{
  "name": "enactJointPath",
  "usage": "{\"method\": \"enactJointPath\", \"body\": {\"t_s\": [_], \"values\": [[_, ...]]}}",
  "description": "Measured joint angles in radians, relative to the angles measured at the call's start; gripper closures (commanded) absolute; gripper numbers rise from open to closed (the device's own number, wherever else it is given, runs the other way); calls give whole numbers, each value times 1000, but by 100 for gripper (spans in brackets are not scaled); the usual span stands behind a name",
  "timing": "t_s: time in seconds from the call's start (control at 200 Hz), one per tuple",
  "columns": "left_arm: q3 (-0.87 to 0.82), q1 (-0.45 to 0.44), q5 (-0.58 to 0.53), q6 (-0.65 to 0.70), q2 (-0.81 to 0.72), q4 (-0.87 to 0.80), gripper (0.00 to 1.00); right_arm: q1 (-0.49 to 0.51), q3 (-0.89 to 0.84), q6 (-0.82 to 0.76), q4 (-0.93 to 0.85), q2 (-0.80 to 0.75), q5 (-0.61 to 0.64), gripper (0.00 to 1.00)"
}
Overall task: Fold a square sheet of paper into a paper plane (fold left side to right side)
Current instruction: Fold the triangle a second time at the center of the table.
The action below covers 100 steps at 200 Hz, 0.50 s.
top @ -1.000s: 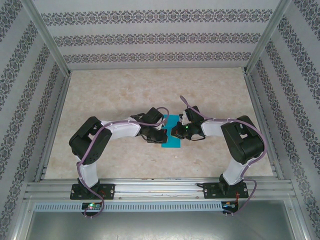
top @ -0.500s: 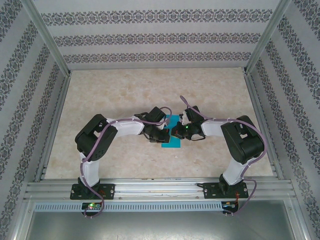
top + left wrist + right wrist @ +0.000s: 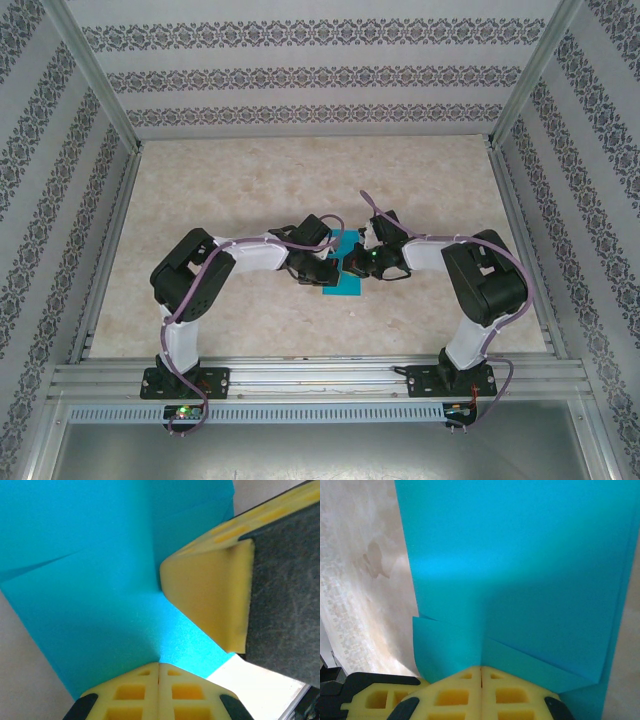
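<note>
— While both arms are bending inward over the middle of the tabletop point(image 3: 220, 190), what is item one looking like?

— Item one: sheet of paper point(image 3: 342, 288). Bright turquoise-blue, plain, no marks. It is lying at the centre of the tabletop, between the two claws and partly under them. Folded flaps are showing as overlapping layers with straight, slanting edges. In each wrist view a fold line is running away from the fingertips.

— Claws?

— Left claw point(image 3: 159, 664): its yellow fingers are meeting flush, with no gap, and the tips are resting against the paper. Whether a layer is pinched between them, I cannot tell. Right claw point(image 3: 481, 669): its fingers are likewise pressing fully together, with the tips on the sheet beside a folded corner. One of its fingers point(image 3: 210, 595) is showing in the left wrist view, bearing on the paper just beside the left claw.

— Surface and room?

— Tabletop: beige, marbled. Walls point(image 3: 300, 75): pale wallpaper carrying dark ornamental bands, enclosing three sides. Aluminium rails point(image 3: 320, 372) are running along the near edge and carrying both arm bases. Purple cables point(image 3: 205, 275) are looping along each arm.
</note>
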Motion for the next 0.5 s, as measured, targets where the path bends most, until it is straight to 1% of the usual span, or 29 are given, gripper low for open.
{"method": "enactJointPath", "body": {"t_s": [0.31,0.5], "values": [[-62,0,-4,28,-37,44,97,-13,23,-35,-36,16,-24,100],[-107,0,-4,75,-69,49,97,-21,28,-43,-43,26,-45,100]]}}
